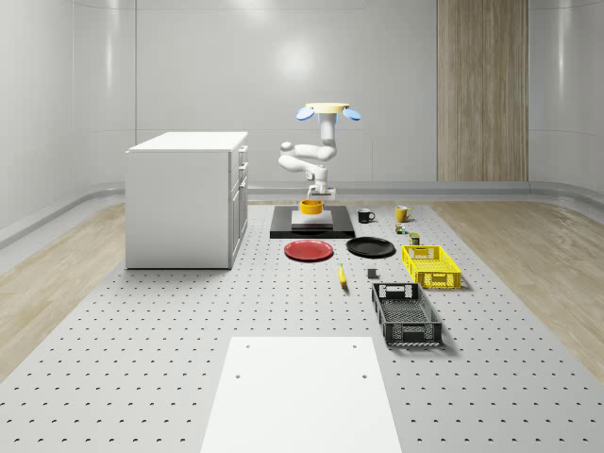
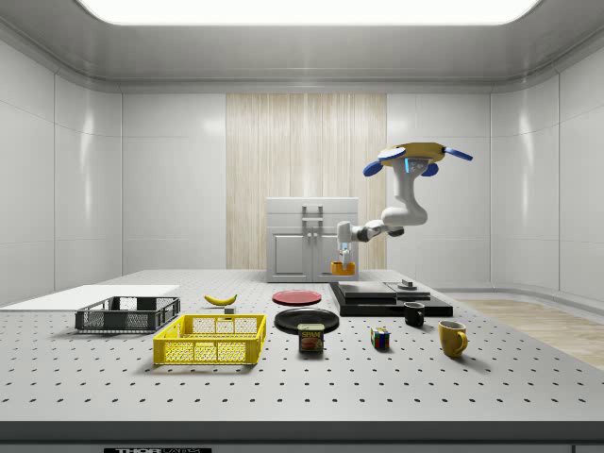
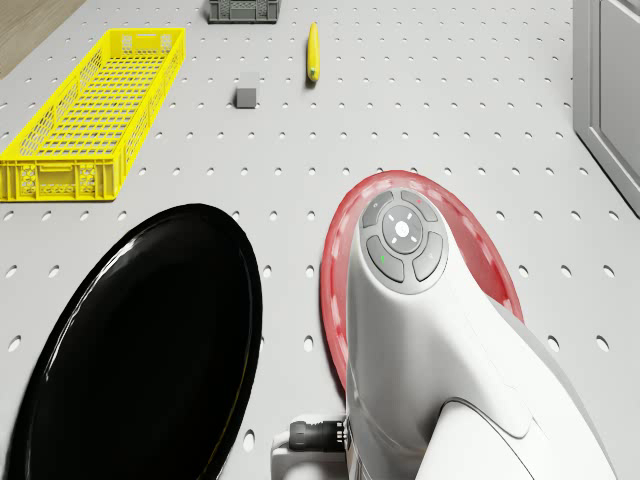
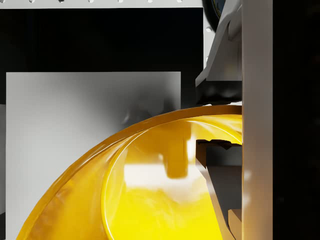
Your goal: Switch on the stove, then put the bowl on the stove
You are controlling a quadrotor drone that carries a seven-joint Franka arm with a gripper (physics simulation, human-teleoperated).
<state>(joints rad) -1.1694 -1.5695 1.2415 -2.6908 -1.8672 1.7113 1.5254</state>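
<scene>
Where the counter [image 1: 142, 330] lies farthest in front of the pincer: a white panel [image 1: 302, 396] lies flat.
Dark crate [image 1: 406, 314]: beyond the panel, well apart from the pincer, toward the whole-scene view's right.
Yellow crate [image 1: 431, 265]: just behind the dark crate, on the same side.
Banana [image 1: 343, 276]: between the crates and the plates.
Red plate [image 1: 309, 250]: near the pincer, directly in front of the stove.
Black plate [image 1: 370, 247]: beside the red plate, apart from it.
Stove [image 1: 288, 226]: a black base with a grey square plate [image 4: 60, 125] on top, directly below the pincer.
Bowl [image 1: 311, 206]: yellow, upright, over the grey plate; I cannot tell if it touches the plate.
Pincer [image 1: 312, 196]: it points down and is closed on the bowl's rim, one of its fingers [image 4: 215, 165] inside the bowl and the other outside.
Mugs: a black mug [image 1: 364, 215] and a yellow mug [image 1: 401, 213] stand beside the stove, to the whole-scene view's right of the pincer.
Cabinet [image 1: 184, 203]: white, on the other side of the pincer.
Drone [image 1: 326, 110]: it hovers high above the stove, a little behind the pincer, with the arm bent down.
</scene>
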